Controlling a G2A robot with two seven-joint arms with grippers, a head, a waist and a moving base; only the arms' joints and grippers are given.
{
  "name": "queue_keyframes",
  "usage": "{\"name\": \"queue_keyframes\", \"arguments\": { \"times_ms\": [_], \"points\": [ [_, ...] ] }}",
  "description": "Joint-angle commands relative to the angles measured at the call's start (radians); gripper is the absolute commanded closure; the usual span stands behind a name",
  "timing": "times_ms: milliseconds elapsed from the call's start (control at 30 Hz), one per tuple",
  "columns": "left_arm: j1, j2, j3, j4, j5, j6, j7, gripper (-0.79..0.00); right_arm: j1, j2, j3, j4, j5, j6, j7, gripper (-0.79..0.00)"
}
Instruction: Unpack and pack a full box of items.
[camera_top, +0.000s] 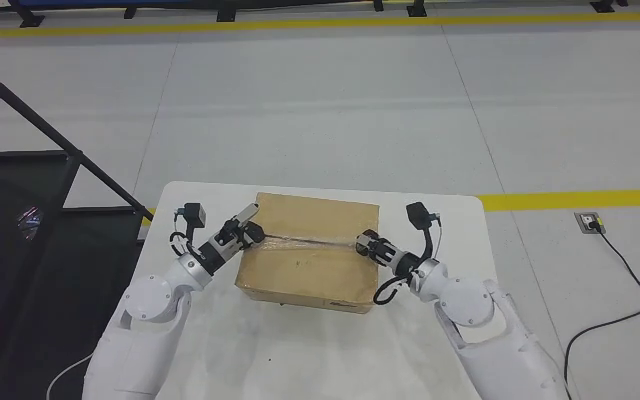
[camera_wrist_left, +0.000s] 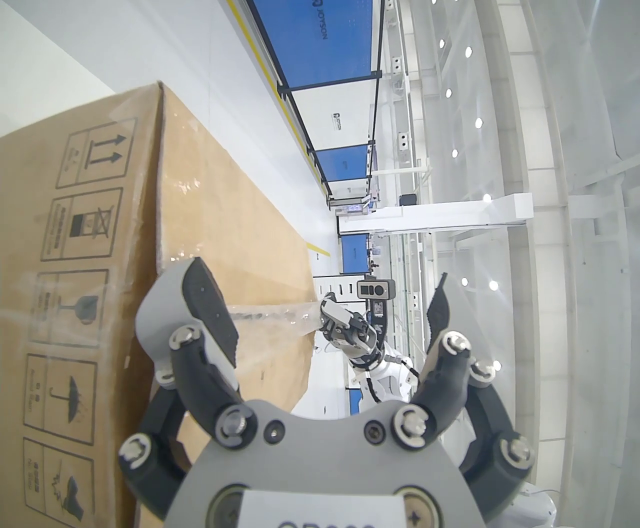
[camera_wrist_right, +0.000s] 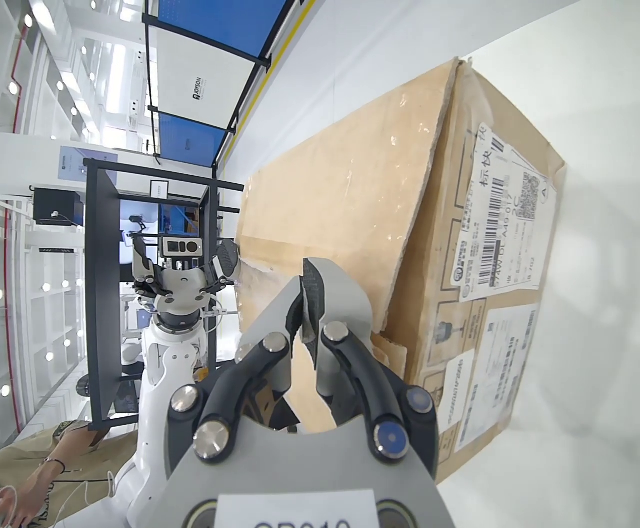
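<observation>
I have the box (camera_top: 310, 250) closed on the table (camera_top: 330, 350), directly between my two arms. Its taped seam (camera_top: 305, 240) is the relation that matters: the long axis runs straight from one pincer to the other across the top face.

Left pincer (camera_top: 245, 226): wide open and holding nothing. The box is immediately ahead of it, and one pad (camera_wrist_left: 207, 305) sits at the top edge where the tape wraps over, while the other pad stands clear off the box's side.

Right pincer (camera_wrist_right: 307, 295): fingers pressed together, with a strip of the clear tape pinched between them. Its tips are at the opposite end of the seam, against the flap edge, with the labelled end wall just beside and below them.

Judgement: neither arm is nearer, as each stands at its own end of the seam. Opening calls for travel along that axis, inward from either end. The tape looks crumpled at the left end, so it may tear unevenly.
</observation>
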Motion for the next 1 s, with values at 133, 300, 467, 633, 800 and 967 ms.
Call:
{"name": "queue_keyframes", "arguments": {
  "times_ms": [133,300,467,633,800,967],
  "points": [
    [-0.005,-0.001,0.01,0.007,0.002,0.0,0.001,-0.785,-0.007,0.001,-0.004,-0.011,-0.023,0.009,-0.004,-0.391],
    [-0.005,0.0,0.013,0.006,0.003,-0.002,0.002,-0.785,-0.018,0.002,0.005,-0.028,-0.033,0.007,-0.016,-0.582],
    [-0.002,0.0,0.014,0.006,0.001,-0.003,0.004,-0.785,-0.044,0.004,0.027,-0.069,-0.055,0.028,-0.086,-0.736],
    [0.002,0.001,0.011,0.004,-0.003,-0.007,0.004,-0.785,-0.104,0.003,0.059,-0.152,-0.026,-0.058,-0.19,-0.785],
    [0.005,0.002,0.01,0.0,-0.006,-0.009,0.006,-0.785,-0.071,-0.002,0.017,-0.14,0.011,-0.123,-0.113,-0.366],
    [0.01,0.002,0.011,-0.009,-0.009,-0.01,0.008,-0.785,0.044,-0.019,-0.057,-0.029,0.066,-0.141,-0.022,-0.095]
  ]
}}
